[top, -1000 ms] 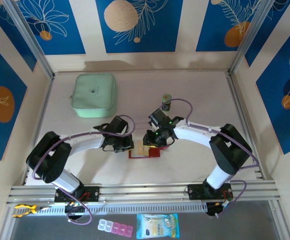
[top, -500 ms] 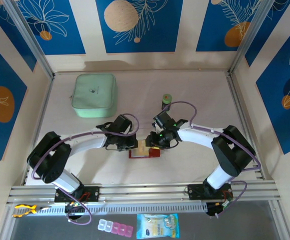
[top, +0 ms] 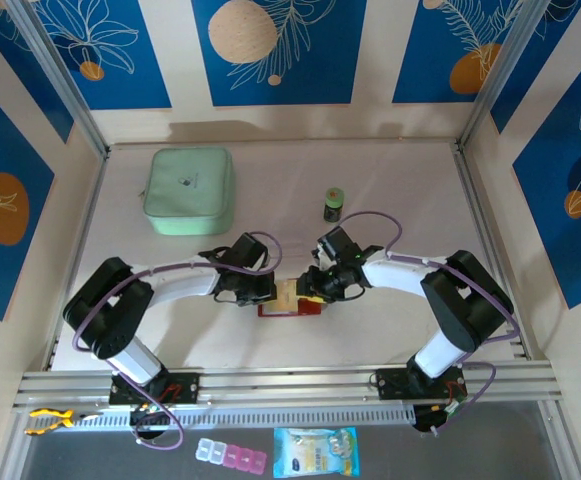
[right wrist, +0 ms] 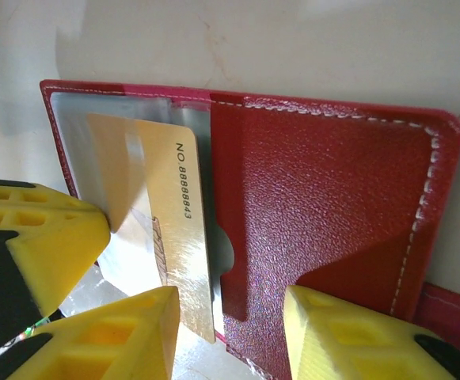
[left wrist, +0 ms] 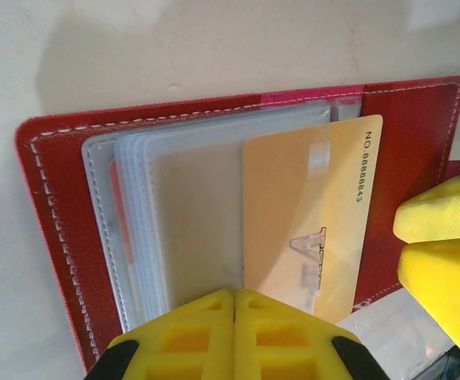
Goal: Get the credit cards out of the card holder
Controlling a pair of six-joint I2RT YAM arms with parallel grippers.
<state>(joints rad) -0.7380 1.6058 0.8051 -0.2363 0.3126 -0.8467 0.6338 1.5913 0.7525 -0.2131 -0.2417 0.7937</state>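
Near the centre of the pale bench (top: pixel 420 190), between both arms, the small flat dark-red rectangular card holder (left wrist: pixel 55 206) is lying open. The left pincer (left wrist: pixel 233 309), clenched shut, is pressing the clear sleeves at the holder's six o'clock edge, probably anchoring it. The right pincer (right wrist: pixel 230 336) is standing released, its jaws flanking the corner of the tan-yellow plastic credit card (right wrist: pixel 166 214) that is jutting from its sleeve, seemingly readying a pull.
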